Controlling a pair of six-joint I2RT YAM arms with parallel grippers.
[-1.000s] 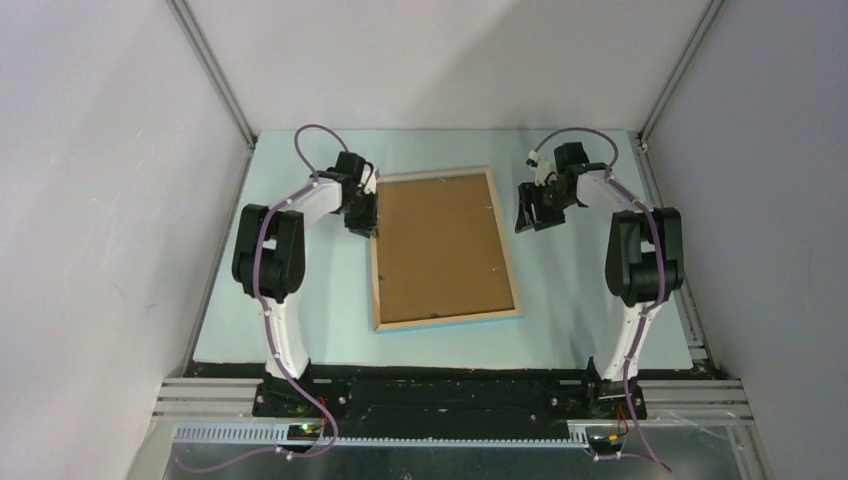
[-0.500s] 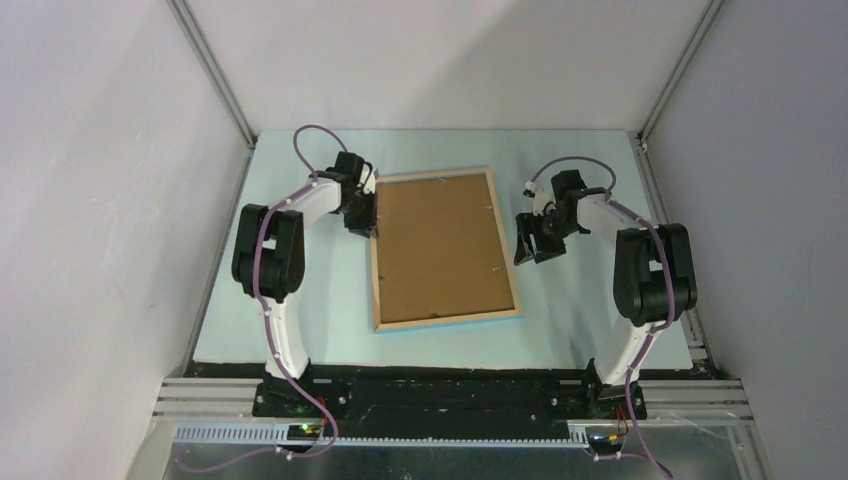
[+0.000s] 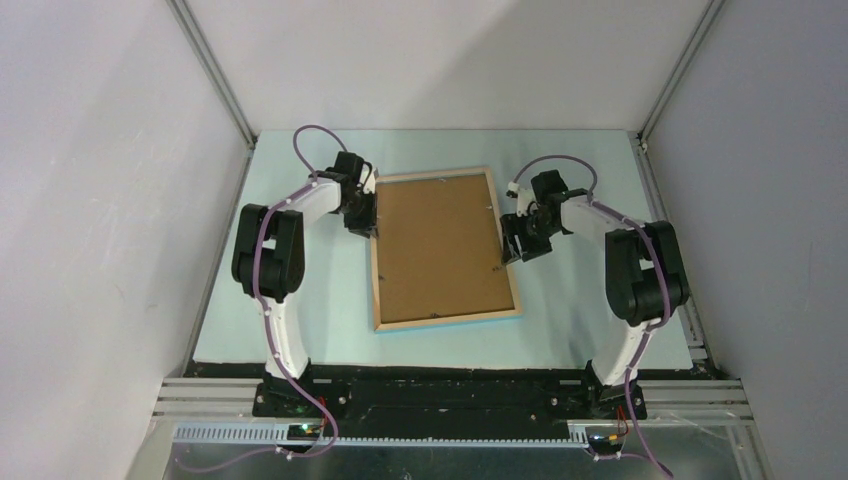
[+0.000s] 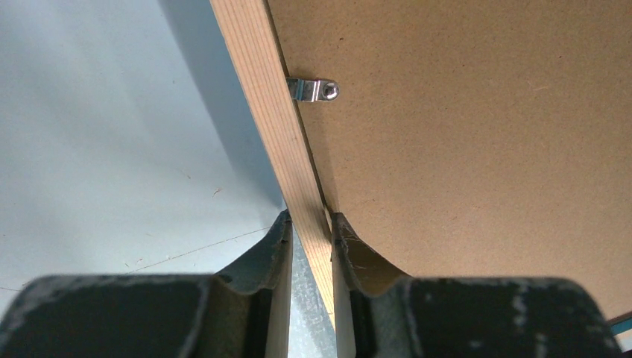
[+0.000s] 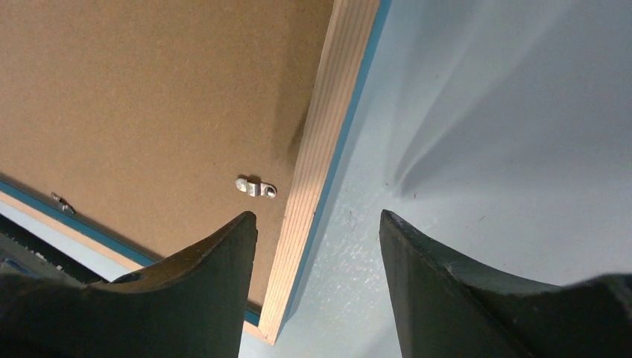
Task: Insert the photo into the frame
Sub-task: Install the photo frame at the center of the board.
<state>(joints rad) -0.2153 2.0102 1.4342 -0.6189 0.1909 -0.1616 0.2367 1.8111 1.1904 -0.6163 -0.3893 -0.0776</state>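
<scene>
two pincers: left pincer [image 4: 309,224] pinching the frame [image 4: 261,74] by its 9 o'clock rail; right pincer [image 5: 317,216] spread astride the 3 o'clock rail. frame face down at centre of worktop [image 5: 484,186], backing board [image 4: 484,149] seated; photo unseen. risk: one-sided lift may twist frame, slipping the grip.

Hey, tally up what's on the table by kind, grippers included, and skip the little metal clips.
frame: 1
backing board: 1
grippers: 2 (left gripper clamped on the frame's rim, right gripper open)
Total: 4
</scene>
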